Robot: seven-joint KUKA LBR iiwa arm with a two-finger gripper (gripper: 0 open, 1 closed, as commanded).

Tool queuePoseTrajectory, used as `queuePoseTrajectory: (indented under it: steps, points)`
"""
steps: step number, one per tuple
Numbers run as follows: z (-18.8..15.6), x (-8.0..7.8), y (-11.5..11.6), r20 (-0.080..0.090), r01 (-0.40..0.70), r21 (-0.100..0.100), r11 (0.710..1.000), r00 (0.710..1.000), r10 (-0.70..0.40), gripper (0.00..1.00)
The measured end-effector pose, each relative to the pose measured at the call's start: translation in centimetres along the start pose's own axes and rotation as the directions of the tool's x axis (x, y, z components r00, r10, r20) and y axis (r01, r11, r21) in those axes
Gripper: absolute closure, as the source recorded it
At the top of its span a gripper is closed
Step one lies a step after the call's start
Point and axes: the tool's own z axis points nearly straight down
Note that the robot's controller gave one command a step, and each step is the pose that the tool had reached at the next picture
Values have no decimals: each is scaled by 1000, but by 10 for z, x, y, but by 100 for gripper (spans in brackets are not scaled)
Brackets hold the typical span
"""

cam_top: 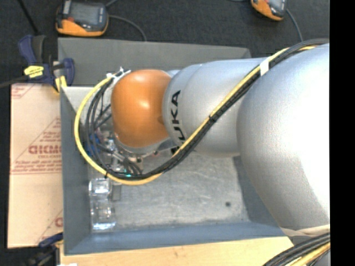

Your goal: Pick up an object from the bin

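Observation:
A clear, see-through plastic piece (101, 205), blocky and upright, stands in the bin's near left corner against the left wall. My gripper (118, 158) hangs under the orange wrist cover, just above and slightly right of that clear piece. Most of it is hidden by the cover and the cable loop. Nothing can be seen held in it.
The arm crosses the bin from the right and covers its far half and right side. Grey bin floor shows from the middle to the near wall, with a small dark speck (228, 205) on it. A yellow and black cable loop hangs round the wrist near the left wall.

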Motion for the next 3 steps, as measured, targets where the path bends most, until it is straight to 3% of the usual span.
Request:
queuePoseTrajectory:
  steps: [1, 2, 3]
  points:
    - [84, -38, 17, -26, 179, -1, 984, 984, -179, 0]
    - [82, -46, 14, 14, 169, -4, 986, 986, -169, 100]
    - [-65, -54, -3, 16, 200, 2, 980, 980, -200, 100]
